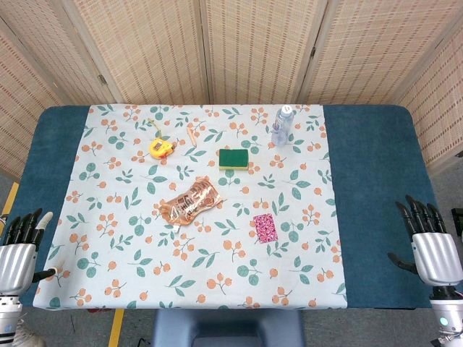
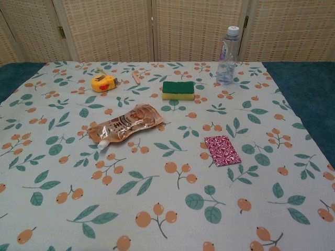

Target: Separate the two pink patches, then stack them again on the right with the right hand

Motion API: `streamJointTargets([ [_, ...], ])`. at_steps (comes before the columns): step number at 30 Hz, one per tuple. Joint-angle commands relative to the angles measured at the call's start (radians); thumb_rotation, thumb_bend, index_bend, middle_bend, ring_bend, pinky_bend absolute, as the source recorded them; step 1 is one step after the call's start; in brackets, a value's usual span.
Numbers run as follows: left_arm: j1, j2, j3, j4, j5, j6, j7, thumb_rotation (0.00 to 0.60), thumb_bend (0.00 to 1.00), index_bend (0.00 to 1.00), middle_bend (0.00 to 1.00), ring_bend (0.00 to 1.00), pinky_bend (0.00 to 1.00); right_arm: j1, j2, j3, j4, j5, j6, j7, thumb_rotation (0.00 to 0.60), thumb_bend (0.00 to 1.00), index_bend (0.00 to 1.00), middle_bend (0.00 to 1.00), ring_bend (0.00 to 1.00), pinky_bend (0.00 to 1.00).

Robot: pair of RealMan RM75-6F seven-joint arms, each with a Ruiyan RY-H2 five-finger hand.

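At table edges, both hands idle, left hand (image 1: pixel 18 253) and right hand (image 1: pixel 432 246) fingers spread, empty; pink patches (image 1: pixel 265 228) stacked, untouched; next, right reach to lift top one.

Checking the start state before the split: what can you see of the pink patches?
The pink patches show as one flat rectangle, so they look still stacked; no second piece is visible apart. The top is pink with a fine white pattern, cloth-like. It lies flat on the floral tablecloth, slightly skewed, right of centre, nearer the robot than the green sponge. Nothing but the cloth touches it; both hands are away at the table edges.
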Motion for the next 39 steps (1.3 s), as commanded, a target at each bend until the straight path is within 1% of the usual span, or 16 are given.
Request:
streamJointTargets([
  [1,-0.001,-0.003,0.0,0.003,0.0,0.0,-0.002,0.6,0.22,0.08,0.04,0.04,0.0,0.002,0.001,0.001,-0.004,0.002,-0.003,-0.003,0.6,0.15,0.04,0.0,0.0,0.0],
  [20,0.011,-0.003,0.001,0.015,0.007,0.021,-0.027,0.6,0.22,0.09,0.04,0.04,0.0,-0.001,0.005,-0.007,-0.012,-0.013,0.0,0.003,0.6,0.15,0.04,0.0,0.0,0.0],
  [26,0.01,-0.007,0.002,0.02,0.011,0.02,-0.035,0.6,0.22,0.09,0.04,0.05,0.0,0.019,-0.006,-0.006,-0.023,-0.026,-0.022,-0.002,0.6,0.15,0.06,0.01,0.0,0.0],
  [31,0.008,-0.011,0.003,0.026,0.013,0.016,-0.037,0.6,0.22,0.1,0.04,0.05,0.0,0.052,-0.02,-0.002,-0.065,-0.033,-0.067,0.015,0.6,0.15,0.11,0.02,0.0,0.0],
  [34,0.009,-0.014,0.004,0.033,0.014,0.019,-0.048,0.6,0.22,0.1,0.04,0.06,0.0,0.1,-0.031,0.005,-0.091,-0.032,-0.139,0.019,0.6,0.15,0.13,0.02,0.0,0.0],
  [36,0.012,-0.016,0.006,0.041,0.013,0.02,-0.056,0.6,0.22,0.1,0.04,0.06,0.0,0.131,-0.049,0.015,-0.104,-0.009,-0.187,0.001,0.6,0.15,0.15,0.02,0.0,0.0],
  [39,0.017,-0.016,0.008,0.047,0.011,0.021,-0.068,0.6,0.22,0.11,0.04,0.06,0.0,0.175,-0.08,0.03,-0.124,0.018,-0.249,-0.01,0.6,0.14,0.21,0.01,0.0,0.0],
])
